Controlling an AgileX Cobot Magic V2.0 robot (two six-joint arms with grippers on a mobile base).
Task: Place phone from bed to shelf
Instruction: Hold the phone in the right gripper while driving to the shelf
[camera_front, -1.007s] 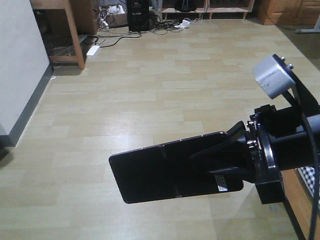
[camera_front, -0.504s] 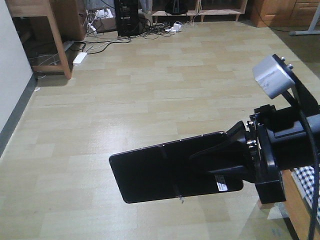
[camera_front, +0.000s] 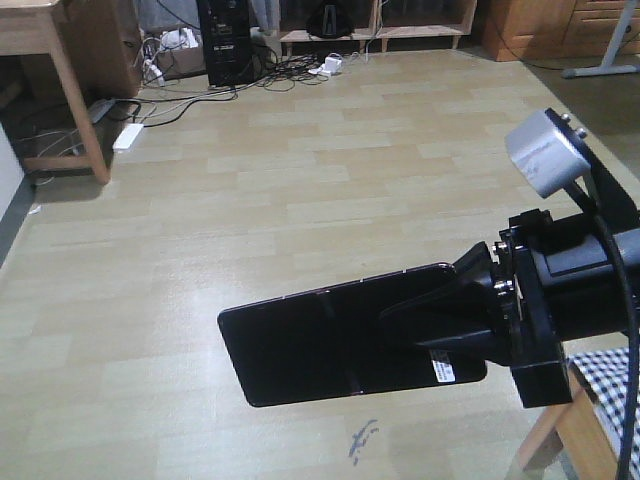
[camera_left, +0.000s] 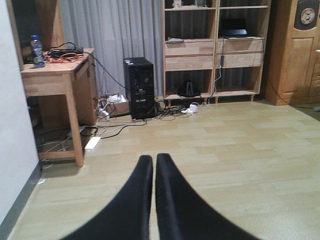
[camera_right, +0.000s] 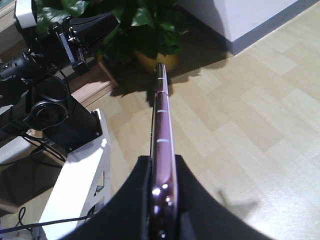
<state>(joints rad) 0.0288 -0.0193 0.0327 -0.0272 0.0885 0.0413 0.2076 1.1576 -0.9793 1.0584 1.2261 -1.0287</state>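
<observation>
The phone (camera_front: 320, 345) is a flat glossy black slab held tilted above the floor, with my right gripper (camera_front: 400, 322) shut on its right end by the white sticker. From the right wrist the phone (camera_right: 160, 120) shows edge-on, pinkish and metallic, clamped in the right gripper (camera_right: 163, 167). A corner of the bed (camera_front: 612, 385), with a check sheet on a wood frame, sits at the lower right. The pale wood shelf (camera_left: 215, 50) stands across the room against the curtain. My left gripper (camera_left: 153, 160) is shut on nothing, pointing over the floor toward the shelf.
A wooden desk (camera_left: 60, 80) with a bottle stands at the left, beside a black PC tower (camera_left: 141, 87). Loose cables and a power strip (camera_front: 128, 135) lie on the floor. A brown cabinet (camera_left: 295, 50) is right of the shelf. A potted plant (camera_right: 150, 30) stands beyond the phone's tip.
The front view has swung to the right: desk, tower and cables slid left, and more of the bed corner came into view. The phone stays the same in the right gripper.
</observation>
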